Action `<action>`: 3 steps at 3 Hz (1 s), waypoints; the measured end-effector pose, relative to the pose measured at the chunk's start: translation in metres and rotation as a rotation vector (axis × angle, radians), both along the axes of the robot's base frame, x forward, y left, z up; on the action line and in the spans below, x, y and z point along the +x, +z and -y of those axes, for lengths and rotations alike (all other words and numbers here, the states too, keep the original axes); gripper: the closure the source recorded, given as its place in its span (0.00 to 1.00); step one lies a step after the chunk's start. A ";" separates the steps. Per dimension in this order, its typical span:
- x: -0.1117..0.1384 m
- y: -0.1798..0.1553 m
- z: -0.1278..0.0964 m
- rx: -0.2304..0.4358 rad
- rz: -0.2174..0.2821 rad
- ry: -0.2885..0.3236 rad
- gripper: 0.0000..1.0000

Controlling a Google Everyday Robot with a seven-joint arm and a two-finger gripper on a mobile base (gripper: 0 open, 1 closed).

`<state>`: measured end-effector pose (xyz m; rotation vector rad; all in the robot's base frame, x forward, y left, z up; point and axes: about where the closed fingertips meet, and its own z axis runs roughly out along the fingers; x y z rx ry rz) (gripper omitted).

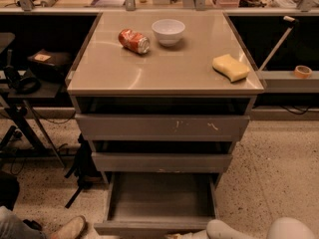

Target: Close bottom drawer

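Note:
The bottom drawer (159,227) is the narrowest and lowest of three grey-brown drawers, and it stands pulled far out. Its bare grey tray (160,195) is empty. Its plain front panel lies at the bottom edge of the camera view. My gripper (222,229) shows only as a white rounded shape at the bottom edge, overlapping the drawer's front right corner. A second white arm part (294,229) is beside it. The mid-width drawer (162,162) and the widest drawer (162,127), which has white scratches, stand slightly out above.
On the cabinet top (164,68) lie a red can (133,40) on its side, a white bowl (168,31) and a yellow sponge (230,67). A black stand with headphones (22,81) is at the left. A shoe (67,228) is at the lower left. A tape roll (302,71) lies on the right shelf.

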<state>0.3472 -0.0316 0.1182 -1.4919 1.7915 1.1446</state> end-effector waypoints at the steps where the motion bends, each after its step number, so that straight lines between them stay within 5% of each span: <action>1: 0.011 -0.007 0.001 -0.027 0.024 -0.037 0.00; 2: 0.025 0.002 0.002 -0.057 0.094 -0.052 0.00; 3: 0.056 0.012 -0.022 -0.069 0.168 -0.066 0.00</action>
